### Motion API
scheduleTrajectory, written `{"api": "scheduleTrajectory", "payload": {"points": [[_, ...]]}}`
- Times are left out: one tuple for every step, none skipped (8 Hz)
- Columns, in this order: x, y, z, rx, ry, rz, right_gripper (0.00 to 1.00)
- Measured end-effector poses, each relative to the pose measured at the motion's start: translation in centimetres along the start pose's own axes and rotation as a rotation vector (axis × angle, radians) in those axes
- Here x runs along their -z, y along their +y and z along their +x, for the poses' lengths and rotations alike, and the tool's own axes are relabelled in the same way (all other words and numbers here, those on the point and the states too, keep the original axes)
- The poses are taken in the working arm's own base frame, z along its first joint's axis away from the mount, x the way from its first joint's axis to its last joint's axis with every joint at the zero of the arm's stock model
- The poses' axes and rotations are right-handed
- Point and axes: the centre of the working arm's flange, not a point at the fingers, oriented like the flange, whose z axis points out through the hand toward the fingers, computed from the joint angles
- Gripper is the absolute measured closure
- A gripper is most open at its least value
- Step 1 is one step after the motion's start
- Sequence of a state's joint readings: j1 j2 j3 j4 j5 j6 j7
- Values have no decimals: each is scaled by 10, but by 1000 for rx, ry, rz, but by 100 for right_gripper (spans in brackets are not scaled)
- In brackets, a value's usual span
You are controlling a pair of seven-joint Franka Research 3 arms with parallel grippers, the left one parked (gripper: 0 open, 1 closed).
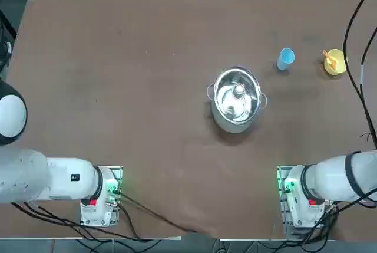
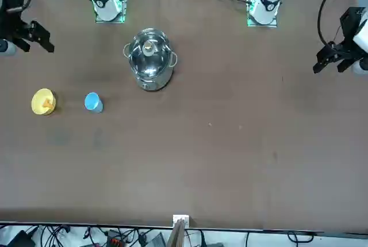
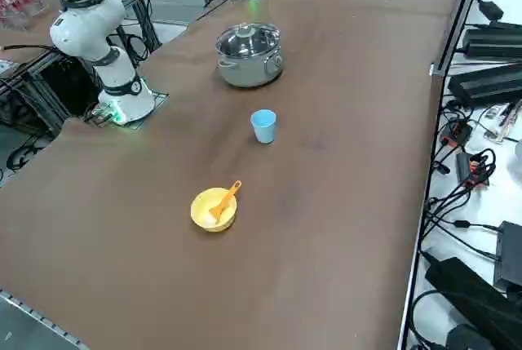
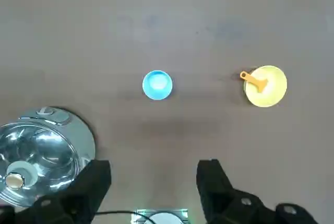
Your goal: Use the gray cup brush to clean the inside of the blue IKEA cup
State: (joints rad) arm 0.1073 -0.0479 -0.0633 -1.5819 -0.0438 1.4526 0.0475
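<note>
The blue IKEA cup (image 1: 285, 58) (image 2: 93, 102) (image 3: 263, 126) (image 4: 157, 85) stands upright and open-topped on the brown table, to the right of the steel pot. Farther right is a yellow cup (image 1: 334, 62) (image 3: 214, 209) (image 4: 266, 86), with an orange spatula in it. The spatula's orange handle shows, leaning over the rim; its head is visible inside. My right gripper (image 4: 154, 182) hangs high above the table on the robot's side of both cups. It is open, with nothing between its dark fingers (image 4: 214, 182).
A lidded steel pot (image 1: 237, 98) (image 2: 150, 58) (image 3: 249, 54) (image 4: 42, 153) with two side handles stands near the table's middle, left of the blue cup. Cables and power bricks lie beyond the far table edge (image 3: 444, 40).
</note>
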Motion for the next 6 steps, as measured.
{"api": "scheduleTrajectory", "payload": {"points": [[0, 0, 0, 0, -2, 0, 0], [0, 0, -1, 0, -5, 0, 0], [-1, 0, -1, -1, -7, 0, 0], [0, 1, -1, -2, -6, 0, 0], [0, 2, -1, -4, -6, -1, 0], [-1, 6, 0, -11, -10, -1, 0]]}}
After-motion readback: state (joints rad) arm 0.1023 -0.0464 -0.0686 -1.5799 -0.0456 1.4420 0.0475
